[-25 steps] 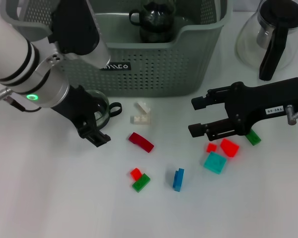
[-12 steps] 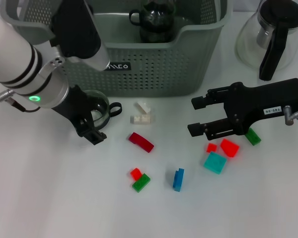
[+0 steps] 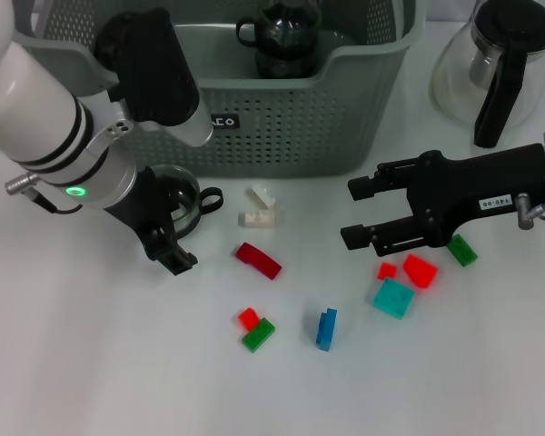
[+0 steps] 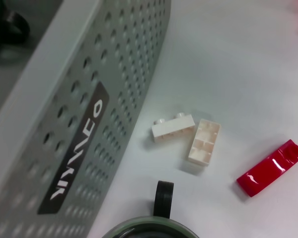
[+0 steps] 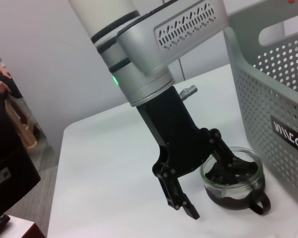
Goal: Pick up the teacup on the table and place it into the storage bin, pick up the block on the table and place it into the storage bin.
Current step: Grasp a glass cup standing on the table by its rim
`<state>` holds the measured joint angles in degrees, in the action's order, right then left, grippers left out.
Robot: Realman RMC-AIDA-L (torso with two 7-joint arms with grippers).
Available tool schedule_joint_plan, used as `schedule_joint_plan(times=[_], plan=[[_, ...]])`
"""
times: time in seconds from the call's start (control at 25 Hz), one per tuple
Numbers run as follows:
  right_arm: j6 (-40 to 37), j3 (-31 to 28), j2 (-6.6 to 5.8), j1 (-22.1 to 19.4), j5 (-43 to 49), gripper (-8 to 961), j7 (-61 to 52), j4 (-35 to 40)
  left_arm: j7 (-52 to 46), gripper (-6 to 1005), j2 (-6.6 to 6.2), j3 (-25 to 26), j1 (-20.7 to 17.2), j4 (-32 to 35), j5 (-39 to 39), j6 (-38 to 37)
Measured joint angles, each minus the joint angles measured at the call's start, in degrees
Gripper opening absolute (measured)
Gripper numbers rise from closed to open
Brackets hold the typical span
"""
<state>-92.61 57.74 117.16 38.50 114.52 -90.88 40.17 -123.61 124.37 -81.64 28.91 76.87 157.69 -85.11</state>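
Left gripper (image 3: 170,229) at centre left of the head view, fingers spread, one inside the small clear glass teacup with black handle (image 3: 180,198), the other outside its wall. Right gripper (image 3: 356,213) at centre right, jaws apart, holding nothing, above scattered blocks. White bricks (image 3: 259,208) and a red curved block (image 3: 257,260) just beside the teacup. Behind, along the top edge: grey-green perforated plastic storage bin (image 3: 318,118) containing dark-bottomed glass teacups (image 3: 282,38).

From my seat the glass teacup with the black handle (image 3: 177,195) is boxed in: grey-green perforated storage bin (image 3: 345,118) right behind, left hand (image 3: 171,229) straddling it, white bricks (image 3: 258,207) just beside. Bare white table (image 3: 91,363) nearer me.
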Motion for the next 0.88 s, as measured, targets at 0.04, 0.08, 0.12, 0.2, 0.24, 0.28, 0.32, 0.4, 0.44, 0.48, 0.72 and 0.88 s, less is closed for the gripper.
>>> schedule_joint_plan(times=[0.04,0.08,0.12,0.2,0.24,0.28,0.32,0.4,0.44,0.48,0.72,0.88], plan=[[0.1,0.0,0.00,0.0,0.0,795,0.0,0.0,0.0,801,0.00,0.0,0.1,-0.3,0.0,0.0],[0.2,0.0,0.00,0.0,0.0,795,0.0,0.0,0.0,800,0.00,0.0,0.2,-0.5,0.0,0.0],[0.3,0.0,0.00,0.0,0.0,795,0.0,0.0,0.0,800,0.00,0.0,0.2,-0.7,0.0,0.1],[0.6,0.0,0.00,0.0,0.0,795,0.0,-0.1,0.0,798,0.00,0.0,0.3,-0.9,0.0,0.2],[0.6,0.0,0.00,0.0,0.0,795,0.0,-0.1,0.0,797,0.00,0.0,0.3,-1.0,0.0,0.3],[0.6,0.0,0.00,-0.1,0.0,795,0.0,-0.1,0.0,796,0.00,0.0,0.3,-1.0,0.0,0.4],[0.6,0.0,0.00,-0.1,0.0,795,0.0,-0.1,0.0,796,0.01,0.0,0.3,-1.1,0.0,0.6],[0.6,0.0,0.00,-0.1,0.0,795,0.0,-0.1,-0.1,794,0.06,-0.1,0.3,-1.1,0.0,0.8],[0.6,0.0,0.00,-0.1,0.0,795,0.0,-0.1,-0.2,793,0.07,-0.1,0.3,-1.1,0.0,0.9],[0.6,0.0,0.00,-0.1,0.0,795,0.0,-0.1,-0.4,793,0.08,-0.1,0.3,-1.2,0.0,1.0],[0.6,0.0,0.00,-0.3,0.0,795,0.0,-0.1,-0.7,788,0.04,-0.1,0.5,-2.4,0.0,1.5],[0.6,0.0,0.00,-0.3,0.0,795,0.0,-0.1,-1.5,664,0.01,-0.1,0.8,-2.6,0.1,1.6]])
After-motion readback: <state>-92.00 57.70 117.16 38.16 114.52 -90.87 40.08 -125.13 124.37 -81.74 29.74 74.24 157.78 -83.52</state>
